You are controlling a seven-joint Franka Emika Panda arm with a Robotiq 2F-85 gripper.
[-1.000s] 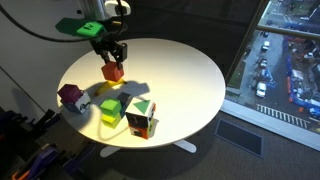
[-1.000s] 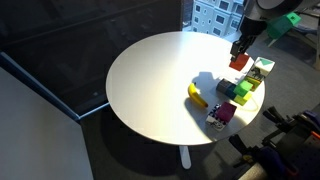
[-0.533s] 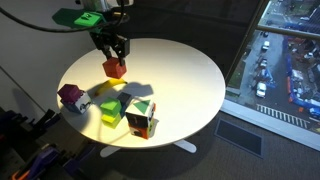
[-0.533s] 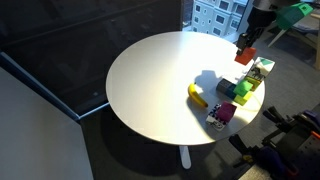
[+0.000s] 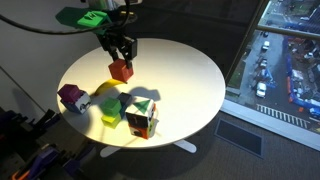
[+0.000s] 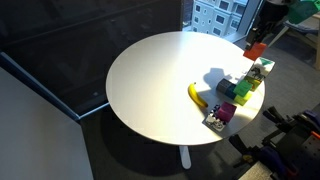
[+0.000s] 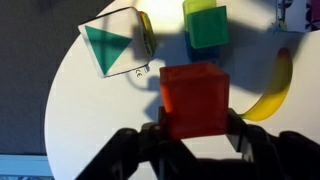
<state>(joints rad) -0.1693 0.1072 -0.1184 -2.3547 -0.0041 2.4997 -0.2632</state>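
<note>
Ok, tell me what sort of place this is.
Likely an office or lab high up in a city building. A tall window looks down on streets and traffic far below, and a plain round white table stands on a dark floor beside it.

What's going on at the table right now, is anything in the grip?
The arm's pincer is shut on a red cube and holds it in the air above the round white table. Below it on the table lie a green cube, a banana and a white box with a green triangle. A purple toy sits near the table's edge.
</note>
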